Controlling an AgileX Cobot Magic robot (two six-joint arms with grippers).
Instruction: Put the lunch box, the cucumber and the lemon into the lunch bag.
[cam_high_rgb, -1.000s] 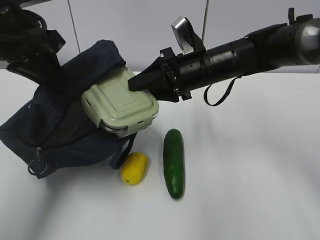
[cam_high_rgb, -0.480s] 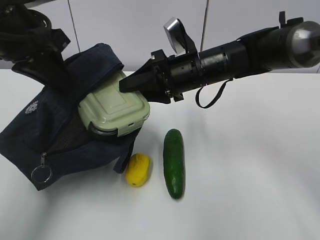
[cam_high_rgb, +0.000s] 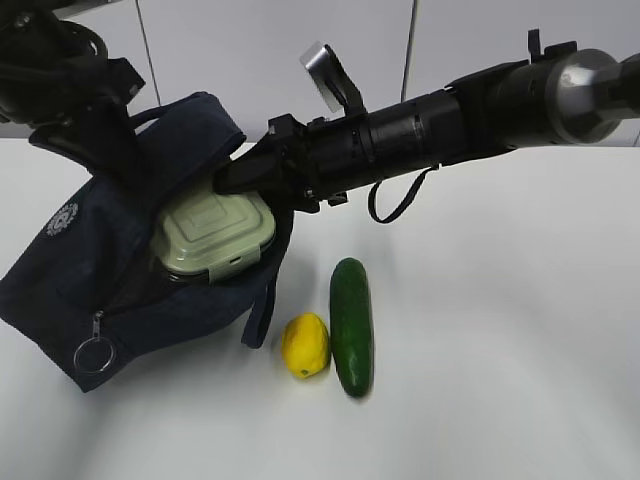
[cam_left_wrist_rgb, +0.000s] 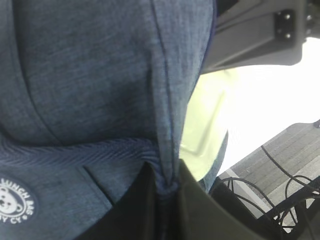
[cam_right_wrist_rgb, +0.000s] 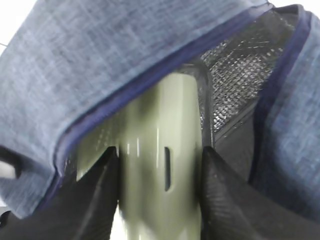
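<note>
The dark navy lunch bag (cam_high_rgb: 80, 270) lies on its side at the left with its mouth facing right. My left gripper (cam_left_wrist_rgb: 162, 182) is shut on a fold of its fabric and holds the top flap up. The sage-green lunch box (cam_high_rgb: 212, 235) sits partly inside the mouth, and my right gripper (cam_right_wrist_rgb: 159, 157) is shut on its edge, reaching in from the right. On the table in front lie the yellow lemon (cam_high_rgb: 305, 345) and the dark green cucumber (cam_high_rgb: 351, 326), side by side and close together.
A metal ring pull (cam_high_rgb: 93, 356) hangs at the bag's lower left corner, and a strap (cam_high_rgb: 262, 305) trails from the mouth toward the lemon. The white table (cam_high_rgb: 520, 340) stretches to the right of the cucumber. A pale wall stands behind.
My right gripper has pushed the lunch box left and deeper into the bag's mouth. The lemon has shifted right, toward the cucumber. The left gripper keeps its hold on the fabric.
</note>
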